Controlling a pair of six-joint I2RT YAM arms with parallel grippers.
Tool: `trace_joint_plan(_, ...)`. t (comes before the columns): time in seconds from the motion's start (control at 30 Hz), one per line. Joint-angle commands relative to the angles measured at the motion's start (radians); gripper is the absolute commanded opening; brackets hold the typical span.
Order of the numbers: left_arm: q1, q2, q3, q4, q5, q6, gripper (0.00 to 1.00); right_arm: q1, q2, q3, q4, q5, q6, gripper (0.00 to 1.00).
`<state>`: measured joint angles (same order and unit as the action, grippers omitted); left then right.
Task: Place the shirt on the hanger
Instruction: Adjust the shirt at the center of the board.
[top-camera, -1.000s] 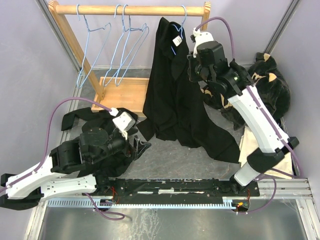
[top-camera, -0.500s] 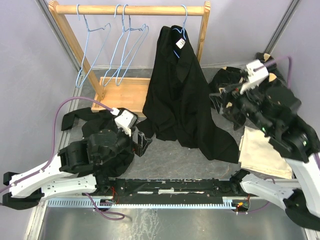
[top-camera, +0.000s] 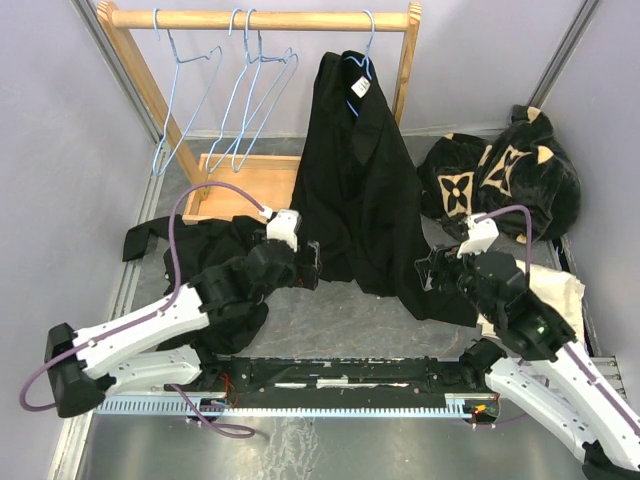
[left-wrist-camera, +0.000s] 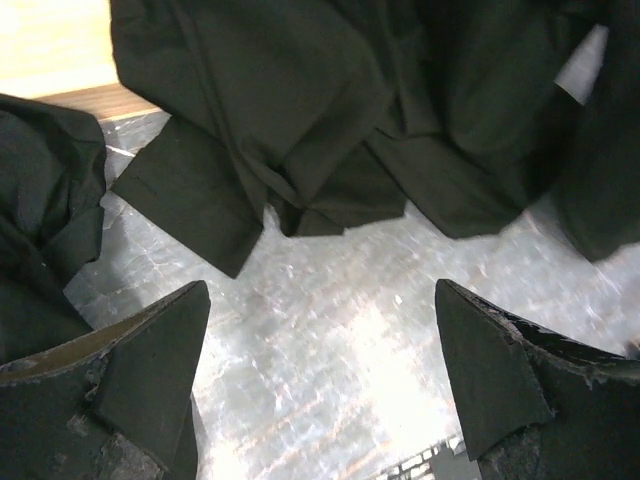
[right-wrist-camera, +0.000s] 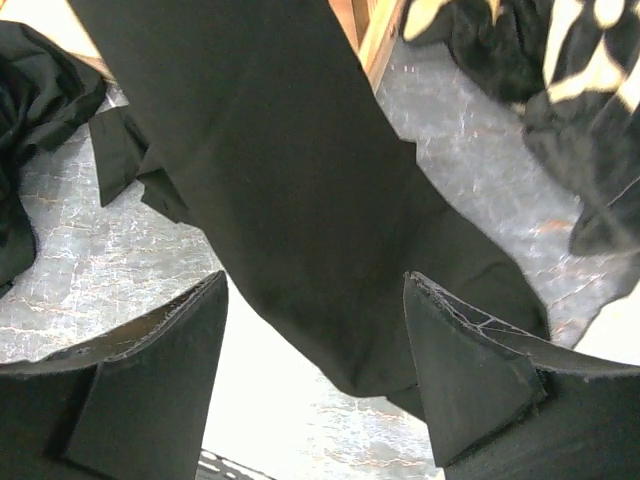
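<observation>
The plain black shirt (top-camera: 355, 180) hangs from a light-blue hanger (top-camera: 367, 32) on the rack rail, white tag (top-camera: 361, 87) at its collar, lower part trailing onto the floor. My left gripper (top-camera: 310, 264) stands open just left of the shirt's hem. In the left wrist view that gripper (left-wrist-camera: 320, 370) holds nothing, with bare floor between its fingers and the shirt's hem (left-wrist-camera: 330, 130) ahead. My right gripper (top-camera: 426, 274) is open at the shirt's lower right corner. The right gripper (right-wrist-camera: 315, 370) is empty in its own wrist view, and the shirt (right-wrist-camera: 300, 200) lies beyond it.
Several empty blue hangers (top-camera: 240, 90) hang on the wooden rack (top-camera: 260, 18), whose base (top-camera: 240, 185) sits at back left. A second black garment (top-camera: 215, 250) lies under the left arm. A black plush garment with tan flowers (top-camera: 500, 175) and a beige cloth (top-camera: 572, 292) lie right.
My right arm swung down from the hanger at the rack to the front right, jaws opened. My left arm reached forward and right toward the shirt's hem, opening wider.
</observation>
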<state>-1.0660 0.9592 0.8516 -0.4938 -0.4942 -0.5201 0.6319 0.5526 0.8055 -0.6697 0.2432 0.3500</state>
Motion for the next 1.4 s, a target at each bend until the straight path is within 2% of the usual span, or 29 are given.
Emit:
trace_joint_plan(0.0, 0.139, 0.1, -0.036, 0.262, 0.115, -0.029, 1.0, -0.004, -0.061, -0.153, 0.239, 0.079, 0.16, 0.77)
trace_joint_plan(0.17, 0.163, 0.299, -0.024, 0.455, 0.093, 0.029, 0.99, -0.003, 0.016, -0.261, 0.345, 0.172, 0.162, 0.78)
trace_joint_plan(0.4, 0.169, 0.523, 0.011, 0.57, 0.04, 0.022, 0.99, -0.004, 0.162, -0.342, 0.489, 0.162, 0.192, 0.79)
trace_joint_plan(0.57, 0.173, 0.58, -0.013, 0.614, 0.034, -0.003, 0.99, -0.005, 0.217, -0.435, 0.618, 0.154, 0.274, 0.79)
trace_joint_plan(0.73, 0.181, 0.631, -0.024, 0.654, 0.046, 0.003, 0.99, -0.004, 0.305, -0.494, 0.732, 0.232, 0.352, 0.78)
trace_joint_plan(1.03, 0.207, 0.711, -0.036, 0.69, 0.088, 0.01, 0.94, -0.004, 0.554, -0.462, 0.931, 0.155, 0.304, 0.73)
trace_joint_plan(1.13, 0.21, 0.729, -0.043, 0.704, 0.101, 0.006, 0.9, -0.004, 0.634, -0.442, 0.973, 0.131, 0.299, 0.66)
trace_joint_plan(1.27, 0.218, 0.742, -0.052, 0.721, 0.142, 0.004, 0.78, -0.004, 0.758, -0.403, 1.025, 0.07, 0.314, 0.53)
trace_joint_plan(1.3, 0.22, 0.743, -0.06, 0.729, 0.157, 0.007, 0.73, -0.004, 0.789, -0.396, 1.044, 0.043, 0.326, 0.51)
trace_joint_plan(1.37, 0.224, 0.744, -0.071, 0.741, 0.182, 0.009, 0.57, -0.004, 0.851, -0.387, 1.091, -0.009, 0.353, 0.49)
